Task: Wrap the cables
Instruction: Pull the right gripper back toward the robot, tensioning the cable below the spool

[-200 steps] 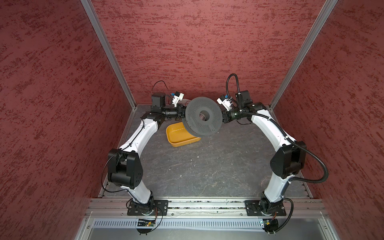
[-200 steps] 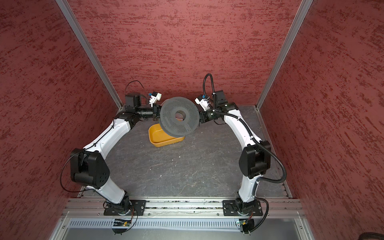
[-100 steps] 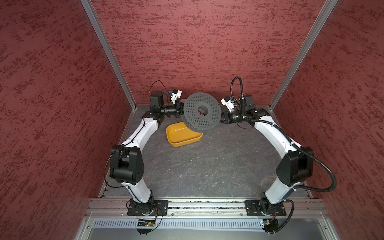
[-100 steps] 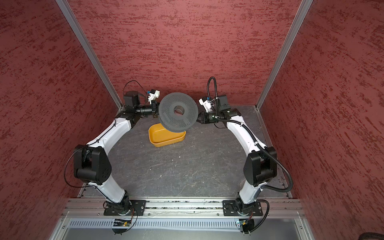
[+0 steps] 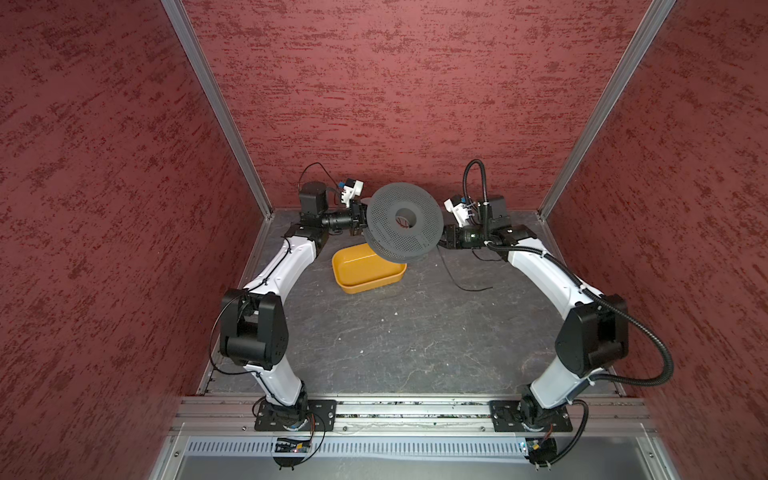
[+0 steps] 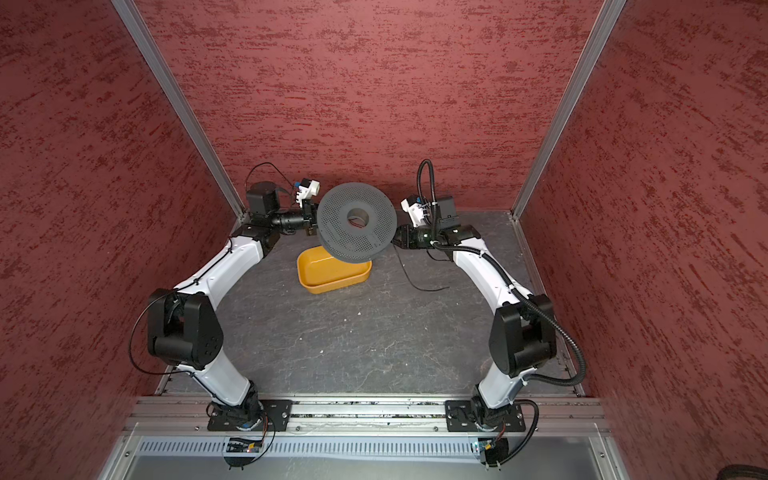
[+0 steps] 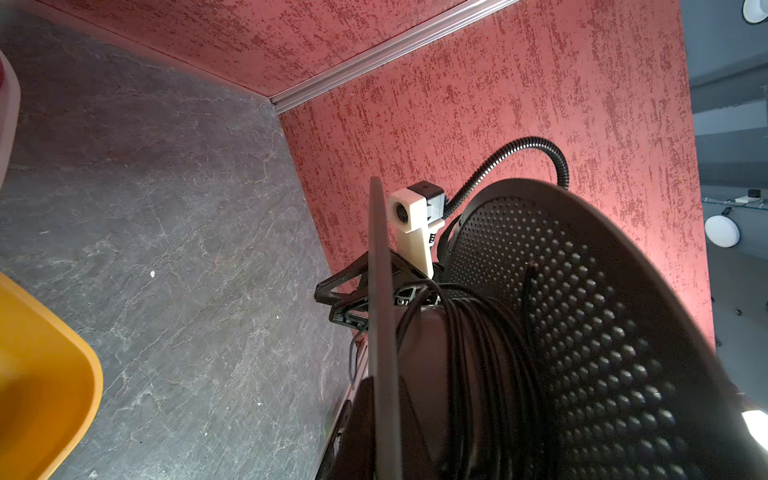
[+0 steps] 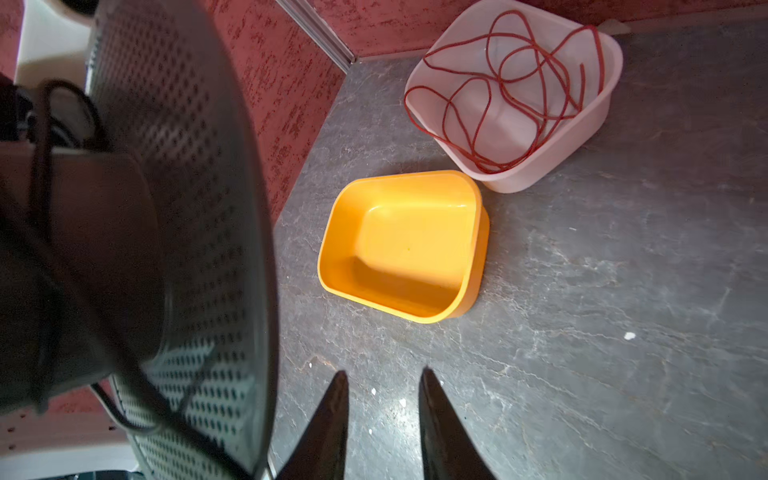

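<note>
The left gripper (image 5: 360, 216) pinches the grey spool (image 5: 399, 235) at its 9 o'clock rim. The black cable (image 7: 482, 357) is wound on it. At 3 o'clock, the right gripper (image 8: 382, 374) stands narrowly parted, empty.

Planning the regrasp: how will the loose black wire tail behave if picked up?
Probably floppy: the wire tail droops off the spool and curves along the table. Likely very light, being string-thin. Could slip from a pinch, since its sheath looks smooth.
</note>
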Controlling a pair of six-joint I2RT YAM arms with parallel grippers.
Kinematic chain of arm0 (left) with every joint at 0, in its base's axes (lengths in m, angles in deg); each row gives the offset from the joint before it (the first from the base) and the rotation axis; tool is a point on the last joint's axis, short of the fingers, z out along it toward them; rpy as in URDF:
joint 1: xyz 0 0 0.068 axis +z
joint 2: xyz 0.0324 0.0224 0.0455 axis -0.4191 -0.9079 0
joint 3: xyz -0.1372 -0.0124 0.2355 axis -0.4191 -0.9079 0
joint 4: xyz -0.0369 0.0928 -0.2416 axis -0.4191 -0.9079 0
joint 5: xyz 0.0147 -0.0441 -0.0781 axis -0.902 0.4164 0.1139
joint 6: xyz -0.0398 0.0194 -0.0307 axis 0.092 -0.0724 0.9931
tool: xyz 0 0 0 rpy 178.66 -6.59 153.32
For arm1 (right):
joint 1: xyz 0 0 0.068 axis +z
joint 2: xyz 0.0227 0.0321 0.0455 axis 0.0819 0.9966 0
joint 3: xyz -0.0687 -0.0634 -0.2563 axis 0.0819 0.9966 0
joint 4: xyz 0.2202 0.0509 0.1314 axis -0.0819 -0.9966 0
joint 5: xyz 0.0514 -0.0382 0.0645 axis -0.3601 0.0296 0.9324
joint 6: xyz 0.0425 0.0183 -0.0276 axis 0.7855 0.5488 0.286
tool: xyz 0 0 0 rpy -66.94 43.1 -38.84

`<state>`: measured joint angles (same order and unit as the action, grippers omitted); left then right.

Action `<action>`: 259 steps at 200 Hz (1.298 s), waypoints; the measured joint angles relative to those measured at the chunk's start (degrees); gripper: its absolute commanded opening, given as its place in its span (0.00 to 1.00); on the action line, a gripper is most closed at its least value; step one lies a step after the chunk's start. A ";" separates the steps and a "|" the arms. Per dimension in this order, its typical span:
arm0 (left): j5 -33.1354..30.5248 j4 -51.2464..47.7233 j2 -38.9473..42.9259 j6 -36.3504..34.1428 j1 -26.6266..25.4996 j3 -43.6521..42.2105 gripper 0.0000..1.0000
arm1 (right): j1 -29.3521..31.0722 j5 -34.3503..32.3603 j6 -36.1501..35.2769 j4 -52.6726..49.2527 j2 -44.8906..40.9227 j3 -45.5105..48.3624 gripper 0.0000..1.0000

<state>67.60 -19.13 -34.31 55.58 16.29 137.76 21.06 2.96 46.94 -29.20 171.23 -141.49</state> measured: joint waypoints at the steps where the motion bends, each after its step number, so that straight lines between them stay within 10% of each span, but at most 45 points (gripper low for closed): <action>1: 0.00 0.07 0.00 0.07 0.00 -0.02 0.00 | 0.00 -0.02 -0.04 0.02 -0.07 0.07 0.37; 259: -0.13 2.29 2.69 4.83 0.44 -4.72 0.00 | -0.13 -12.07 -5.40 24.24 -29.09 38.84 0.83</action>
<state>67.47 -16.84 -31.62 60.41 16.73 133.04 20.92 -9.10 41.54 -4.96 142.14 -102.65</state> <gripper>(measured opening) 0.085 0.823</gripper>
